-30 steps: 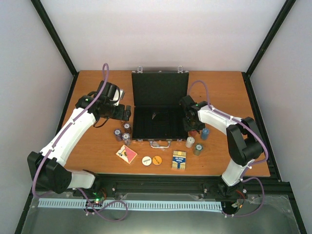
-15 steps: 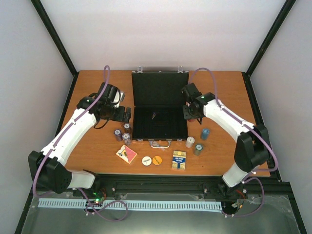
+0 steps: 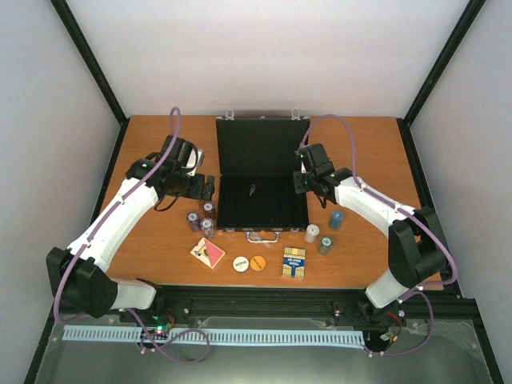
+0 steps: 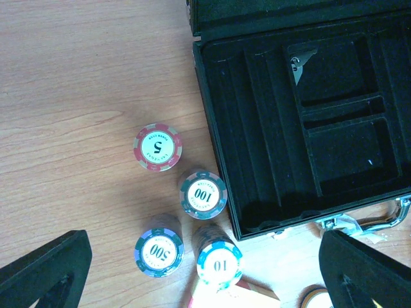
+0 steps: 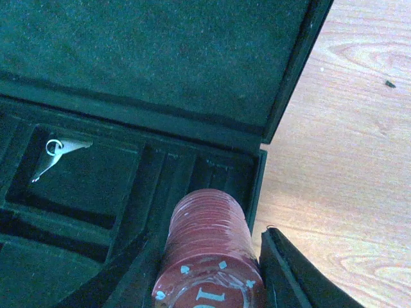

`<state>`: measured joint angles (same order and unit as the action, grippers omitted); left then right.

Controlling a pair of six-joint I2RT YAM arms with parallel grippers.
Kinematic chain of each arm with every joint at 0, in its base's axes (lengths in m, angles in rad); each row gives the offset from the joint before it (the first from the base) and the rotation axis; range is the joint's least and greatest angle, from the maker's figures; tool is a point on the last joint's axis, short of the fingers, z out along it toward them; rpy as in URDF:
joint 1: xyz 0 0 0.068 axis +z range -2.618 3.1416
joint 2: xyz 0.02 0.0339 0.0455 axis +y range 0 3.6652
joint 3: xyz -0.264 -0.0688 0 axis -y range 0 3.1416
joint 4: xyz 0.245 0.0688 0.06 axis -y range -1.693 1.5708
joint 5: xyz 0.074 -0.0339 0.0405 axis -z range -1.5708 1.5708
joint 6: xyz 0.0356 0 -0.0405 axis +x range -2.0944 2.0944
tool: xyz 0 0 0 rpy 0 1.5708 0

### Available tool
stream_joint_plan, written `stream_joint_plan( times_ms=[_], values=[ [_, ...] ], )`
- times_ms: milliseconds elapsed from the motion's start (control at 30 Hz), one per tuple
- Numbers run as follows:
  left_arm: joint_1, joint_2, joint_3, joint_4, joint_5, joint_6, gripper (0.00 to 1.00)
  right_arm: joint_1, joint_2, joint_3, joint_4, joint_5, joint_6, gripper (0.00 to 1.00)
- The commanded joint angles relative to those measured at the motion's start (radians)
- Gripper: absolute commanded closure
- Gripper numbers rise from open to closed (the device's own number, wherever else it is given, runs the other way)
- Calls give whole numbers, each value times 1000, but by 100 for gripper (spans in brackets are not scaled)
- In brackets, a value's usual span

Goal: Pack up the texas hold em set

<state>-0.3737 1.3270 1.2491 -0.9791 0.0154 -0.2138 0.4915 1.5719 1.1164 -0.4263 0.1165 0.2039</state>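
My right gripper (image 5: 212, 285) is closed narrow on a red chip stack (image 5: 209, 237). Its fingers are dark and cut by the frame edge, and the open case (image 5: 148, 77) lies just below and left of it, with a small key (image 5: 54, 151) further left. My left gripper (image 4: 205, 282) stands wide and holds nothing, with four chip stacks (image 4: 203, 194) ahead of its fingers, the case right of them, and a disc (image 4: 318, 298) and card deck (image 4: 225, 296) mostly cut off.
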Motion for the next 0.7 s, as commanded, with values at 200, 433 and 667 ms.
stream_joint_plan(
  times_ms=[200, 433, 667],
  values=[
    [-5, 3, 0, 17, -15, -10, 0, -2, 93, -33, 238, 69, -17, 92],
    [-5, 4, -9, 17, -17, -6, 0, -1, 153, -59, 248, 130, 27, 91],
    [-5, 7, -19, 21, -13, -7, 0, 18, 190, -110, 266, 112, 52, 66]
  ],
)
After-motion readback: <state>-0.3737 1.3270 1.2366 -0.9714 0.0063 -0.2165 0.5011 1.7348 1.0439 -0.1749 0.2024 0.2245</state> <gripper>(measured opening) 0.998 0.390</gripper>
